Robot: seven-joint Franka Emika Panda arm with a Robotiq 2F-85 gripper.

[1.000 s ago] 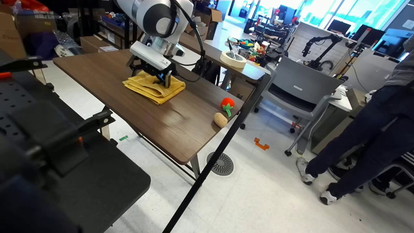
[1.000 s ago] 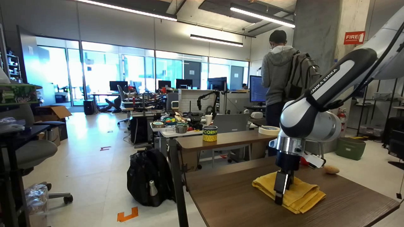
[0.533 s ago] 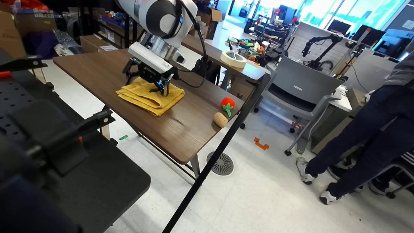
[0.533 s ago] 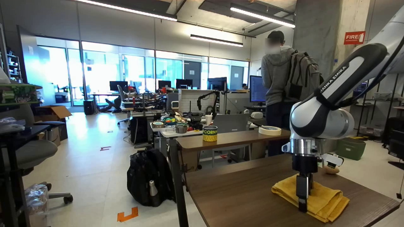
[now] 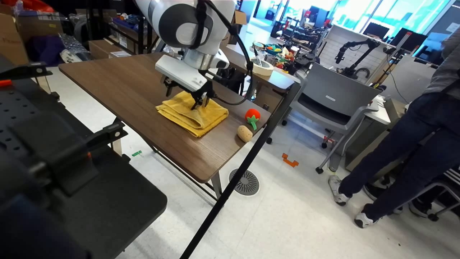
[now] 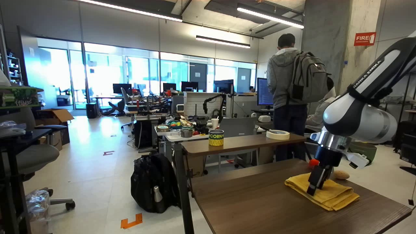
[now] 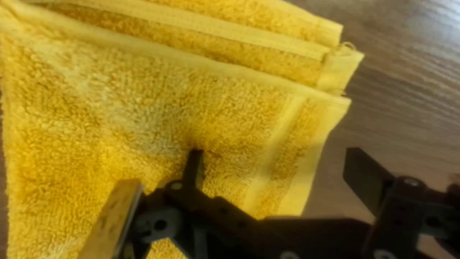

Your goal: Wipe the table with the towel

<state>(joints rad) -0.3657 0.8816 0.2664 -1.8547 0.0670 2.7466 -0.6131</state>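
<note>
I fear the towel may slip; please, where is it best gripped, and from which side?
Probably the hemmed edge of the towel at the wrist view's right, from above, jaws across it: the towel lies flat in layers, and the open gripper straddles that edge.

In the wrist view, the towel (image 7: 154,108) runs beyond the top and bottom edges, and the pincer (image 7: 271,154) (its outline soft in places) covers part of the cloth before being cut off below. In an exterior view, the tabletop (image 6: 253,201) is cropped by the lower edge and the robot arm (image 6: 360,117) by the right edge; the red toy (image 6: 313,163) is partly concealed behind the arm. In an exterior view, a black pole (image 5: 242,167) hides part of a floor drain (image 5: 249,183), a dark structure (image 5: 50,154) at left is blurred, and a person (image 5: 417,133) is cropped at right. Background items (image 6: 175,123) are too small to identify.
</note>
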